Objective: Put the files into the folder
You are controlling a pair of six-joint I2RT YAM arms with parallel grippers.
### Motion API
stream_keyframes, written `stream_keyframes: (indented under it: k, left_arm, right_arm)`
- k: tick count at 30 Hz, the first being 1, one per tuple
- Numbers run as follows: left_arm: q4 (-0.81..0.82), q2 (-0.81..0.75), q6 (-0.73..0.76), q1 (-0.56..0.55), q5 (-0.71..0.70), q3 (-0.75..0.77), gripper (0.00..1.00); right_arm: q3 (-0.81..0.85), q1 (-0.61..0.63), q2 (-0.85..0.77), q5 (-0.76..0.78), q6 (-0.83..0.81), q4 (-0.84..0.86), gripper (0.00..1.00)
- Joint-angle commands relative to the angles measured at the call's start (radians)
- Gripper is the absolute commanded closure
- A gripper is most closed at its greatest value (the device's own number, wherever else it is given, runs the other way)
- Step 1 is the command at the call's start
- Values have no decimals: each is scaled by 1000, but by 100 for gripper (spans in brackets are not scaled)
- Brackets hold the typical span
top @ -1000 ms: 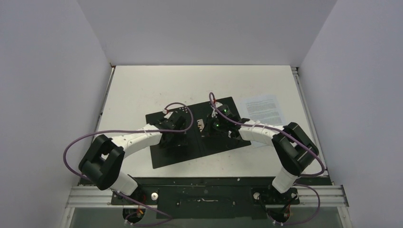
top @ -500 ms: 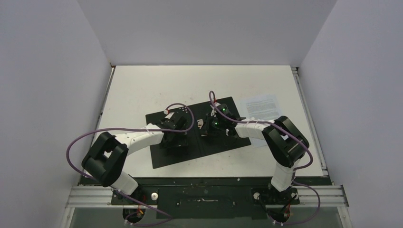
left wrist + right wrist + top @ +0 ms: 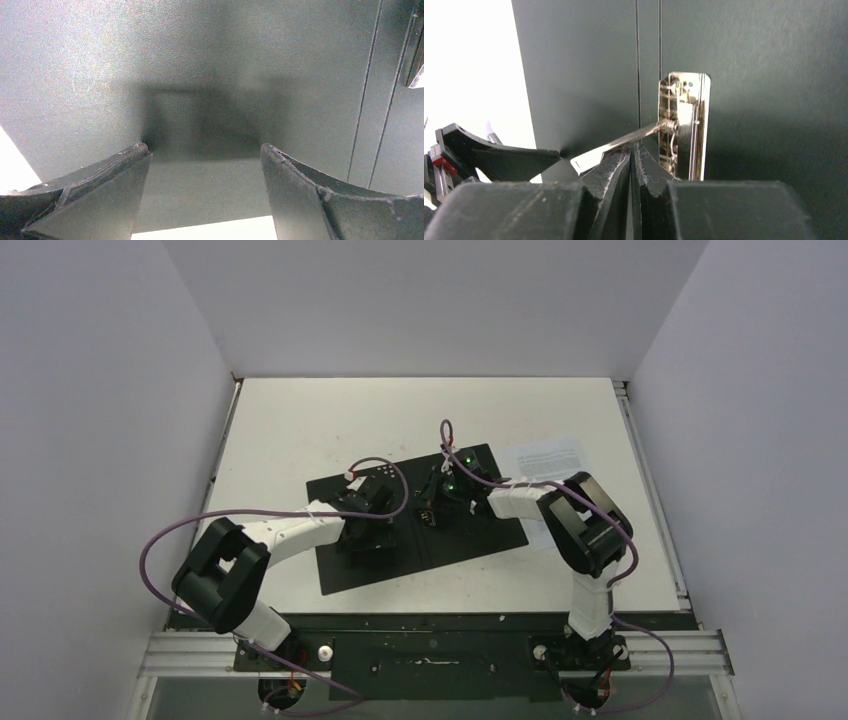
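While its fingers are pressed together with barely a slit between them, the right hand has its tips against the thin lever that slants up from the metal spine clip. Whether the lever is actually caught between the fingers or only nudged by them cannot be told from the wrist view. Across the spine, the left hand has its fingers spread wide, low over the black inner face of the folder's left half. It grips nothing and seems to be steadying that half. The folder lies open and flat on the table, black side up, its spine running roughly near to far with a slight tilt. The files are not in it yet. They lie on the table just beside the folder's right edge, to the right of the right hand, partly under that arm's forearm. Their long axis looks roughly parallel to the spine. The right arm is clearly the nearer one, so fetching the sheets should mean a short reach rightward once the clip is open. Compared with a second ago, the right hand has moved only a short way at the clip and now covers it in the overhead view. Its elbow has swung inward, while the left arm has hardly shifted.
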Motion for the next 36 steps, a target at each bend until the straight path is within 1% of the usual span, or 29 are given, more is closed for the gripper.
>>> stream_keyframes:
  k: [1, 17, 22, 28, 32, 34, 36]
  left_arm:
    - [33, 19, -14, -1, 20, -38, 20]
    - [45, 29, -10, -2, 34, -43, 20]
    - [42, 18, -9, -3, 31, -45, 20]
    - [42, -8, -3, -3, 29, -46, 20]
    - [40, -18, 2, -3, 22, -48, 20]
    - [37, -28, 3, -3, 16, -50, 20]
    - [32, -43, 5, -3, 15, -46, 20]
  right_arm:
    - [82, -23, 23, -16, -3, 64, 95]
    - [295, -99, 192, -45, -49, 7, 95]
    - [303, -105, 165, -45, -67, -2, 95]
    - [261, -114, 73, -19, -106, -45, 94]
    - [209, -124, -25, 25, -144, -89, 82]
    - [187, -129, -78, 67, -174, -137, 72]
    - [161, -134, -136, 104, -210, -179, 65]
